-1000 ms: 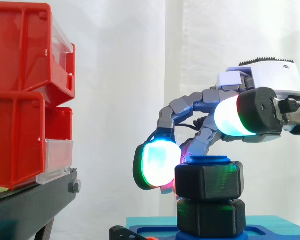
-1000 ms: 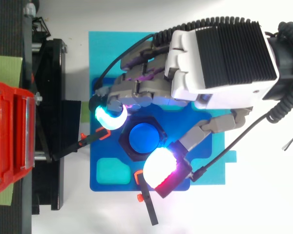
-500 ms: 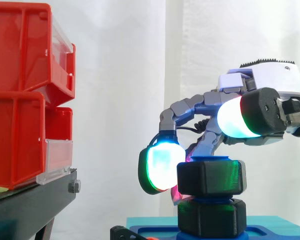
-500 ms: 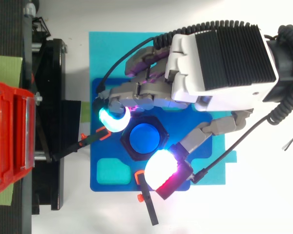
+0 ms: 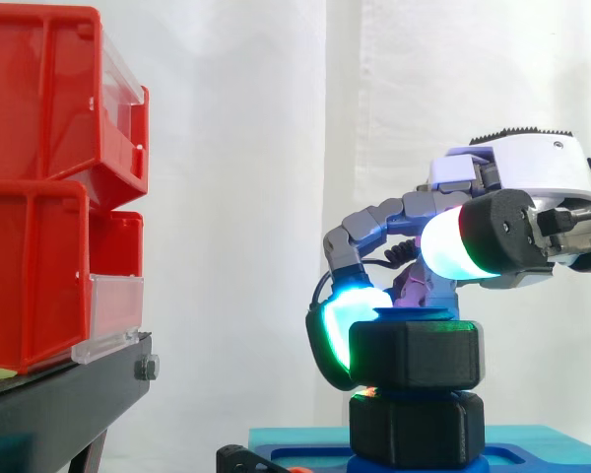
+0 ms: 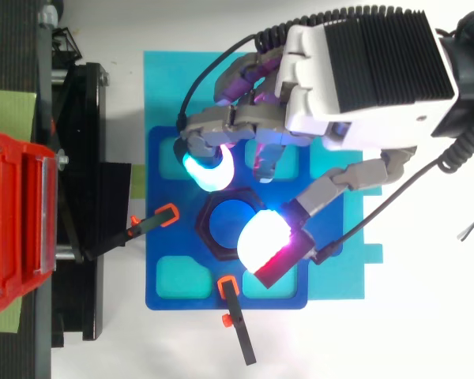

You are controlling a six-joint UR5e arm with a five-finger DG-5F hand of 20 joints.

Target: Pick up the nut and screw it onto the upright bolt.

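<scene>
Top view: robot hand (image 6: 355, 79) at nut (image 6: 206, 230); clamps (image 6: 166, 212) beside.

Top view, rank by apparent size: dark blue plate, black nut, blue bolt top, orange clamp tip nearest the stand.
1. dark blue plate
2. black nut, partly covered
3. blue bolt top
4. orange clamp tip
The bolt top sits nearer the camera, but the gaps are plain.
</scene>
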